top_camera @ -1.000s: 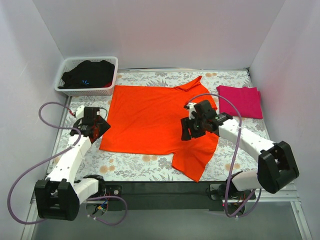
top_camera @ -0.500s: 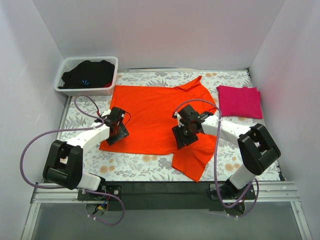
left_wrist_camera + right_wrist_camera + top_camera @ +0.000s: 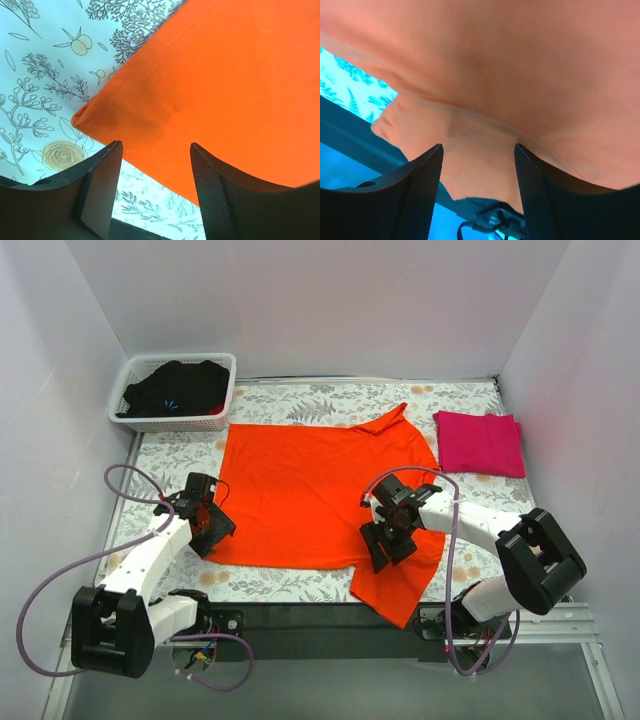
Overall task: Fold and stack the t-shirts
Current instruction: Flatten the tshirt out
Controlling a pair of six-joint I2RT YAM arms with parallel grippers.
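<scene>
- The white basket sits in the 10 o'clock corner of the surface, close to the left wall. It holds a black garment, and its near wall is just beside the far left corner of the orange t-shirt.
- A strip of bare floral surface runs between the orange t-shirt's left edge and the left wall. A purple cable loops over it.
- The left claw is low at 8 o'clock, at the near left corner of the orange t-shirt. Its jaws stand moderately wide and hold nothing. The wrist view shows the hemmed corner lying flat ahead of the gap, its tip slightly rolled.
- The orange t-shirt lies spread across the middle, collar toward 3 o'clock.
- A narrow band of surface separates its near edge from the black strip at the 6 o'clock edge.
- The sleeve at 5 o'clock reaches over that strip.
- The right claw is on the cloth where the near edge meets that sleeve. Its jaws are apart and closed on nothing. Orange cloth fills most of its wrist view, with a cloth edge and some surface at lower left.
- The magenta t-shirt lies folded at 2 o'clock. It is near the right wall, with a thin gap of surface between it and the orange one.
</scene>
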